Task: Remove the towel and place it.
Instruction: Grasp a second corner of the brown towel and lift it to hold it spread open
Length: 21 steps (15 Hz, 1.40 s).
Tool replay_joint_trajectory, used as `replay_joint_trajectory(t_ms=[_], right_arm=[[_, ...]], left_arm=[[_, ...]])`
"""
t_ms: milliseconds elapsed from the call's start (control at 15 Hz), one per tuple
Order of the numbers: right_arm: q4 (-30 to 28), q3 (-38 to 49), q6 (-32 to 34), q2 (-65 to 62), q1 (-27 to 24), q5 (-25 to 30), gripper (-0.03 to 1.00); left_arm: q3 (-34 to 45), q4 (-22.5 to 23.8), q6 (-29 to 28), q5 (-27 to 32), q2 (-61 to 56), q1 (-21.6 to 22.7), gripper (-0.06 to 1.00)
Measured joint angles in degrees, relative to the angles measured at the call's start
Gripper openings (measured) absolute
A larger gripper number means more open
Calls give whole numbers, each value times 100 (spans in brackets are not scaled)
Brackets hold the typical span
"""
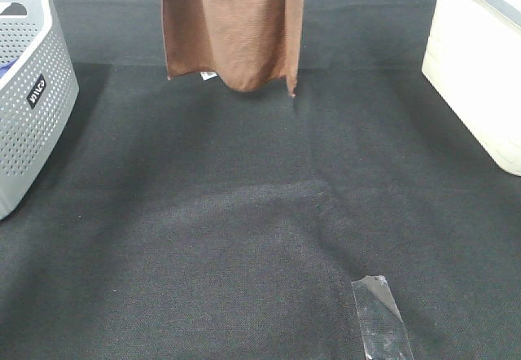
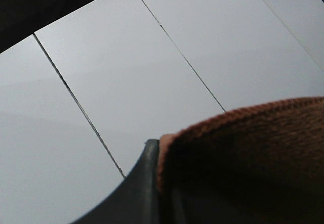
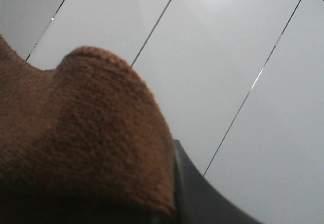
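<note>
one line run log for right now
state: hold | towel: hanging over black table, both jaws shut on it | basket: far left | placed: not yet

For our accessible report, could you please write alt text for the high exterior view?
A brown towel hangs from the top edge above a black table. A grey perforated basket stands at left, a cream box at right, and clear tape lies near the front.

Work surface: table (image 1: 244, 238) covered in black woven cloth, lightly creased near the middle. A strip of clear tape (image 1: 381, 318) is stuck near the front edge. Left edge: grey perforated basket (image 1: 37, 107). Right edge: cream box (image 1: 480, 75). Wrist views show flat white panels (image 2: 126, 72) with thin dark seams, evenly lit.
</note>
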Motion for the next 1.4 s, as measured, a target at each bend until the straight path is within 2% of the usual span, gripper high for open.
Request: replay_joint_trajectory(t_ms=[400, 667, 933, 1200, 1400], right_arm=[[-6, 0, 241, 281, -138, 11, 0], [-40, 0, 894, 286, -304, 103, 0], [-57, 0, 1524, 286, -315, 688, 0], [-34, 0, 2200, 286, -315, 1644, 0], [309, 0, 2687, 269, -315, 2813, 0]], left_arm=[[-223, 0, 0, 52, 390, 103, 0], [-229, 17, 0, 590, 498, 109, 0], [-229, 17, 0, 1238, 521, 109, 0], [-229, -126, 0, 2406, 521, 92, 0], [-229, -602, 0, 4188, 510, 17, 0]])
